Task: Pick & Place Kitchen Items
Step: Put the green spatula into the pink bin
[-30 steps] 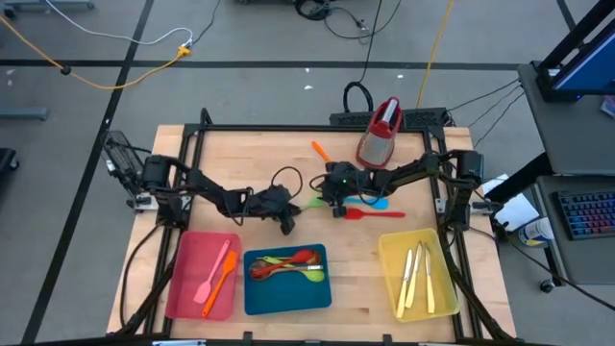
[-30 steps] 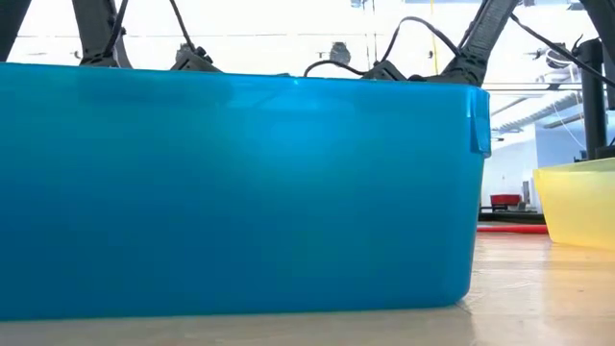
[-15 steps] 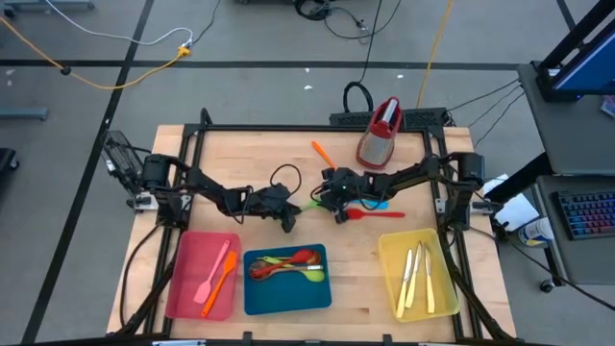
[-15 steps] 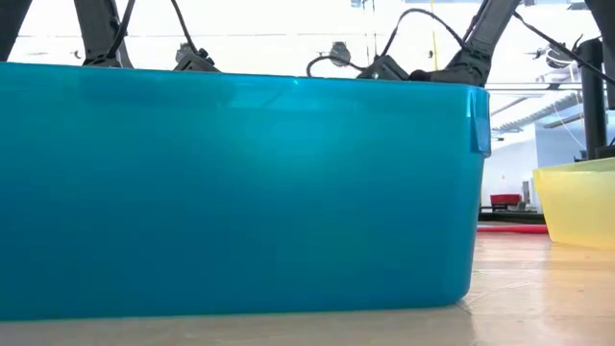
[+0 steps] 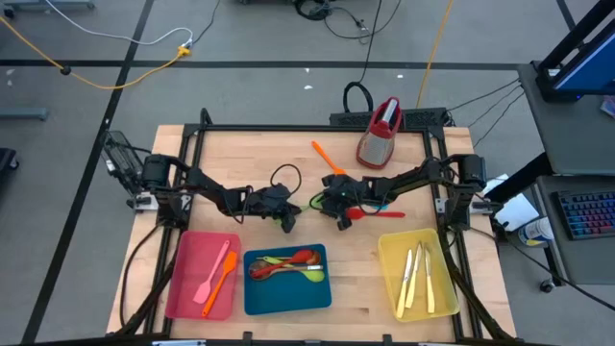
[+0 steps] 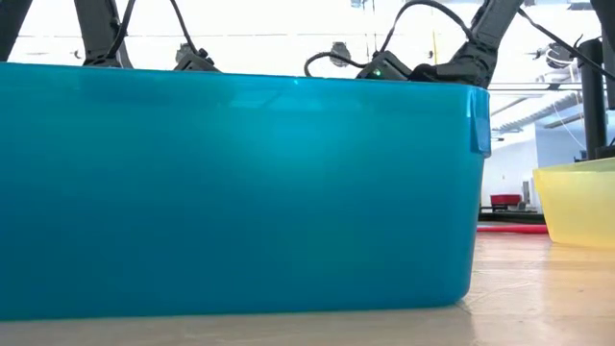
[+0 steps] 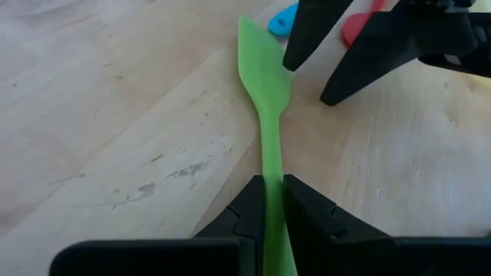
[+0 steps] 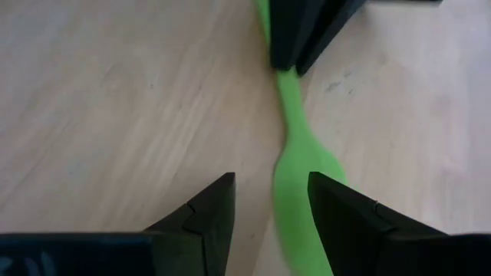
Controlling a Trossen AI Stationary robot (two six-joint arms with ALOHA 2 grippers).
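My left gripper [image 5: 288, 222] is shut on a green spatula [image 7: 265, 84] at the table's middle. Its flat blade [image 8: 303, 184] reaches toward the table's right. There it lies between the spread fingers of my open right gripper [image 8: 270, 180], close to one finger [image 8: 345, 218]. In the left wrist view the right gripper [image 7: 307, 83] stands just right of the blade. An orange spatula [image 5: 320, 152], a red spatula [image 5: 370, 213] and a blue utensil [image 5: 378, 203] lie on the wood nearby. My left gripper pinches the green spatula's narrow handle [image 7: 272, 165] between its two fingers. The fingers slant down from the table's left and lie along the handle. The blade sticks out ahead of them, low over the wood. My right gripper: I cannot tell whether its finger touches the blade.
Along the near edge sit a red tray [image 5: 187, 288] with pink and orange spatulas, a blue tray [image 5: 286, 300] with spoons, and a yellow tray [image 5: 437, 252] with cream knives. A red-topped grater [image 5: 380, 133] stands at the back. The blue tray's wall [image 6: 240, 192] fills the low view.
My right gripper has moved toward the table's near edge, bringing its open fingers around the green spatula's blade. My left gripper has kept its place and its hold.
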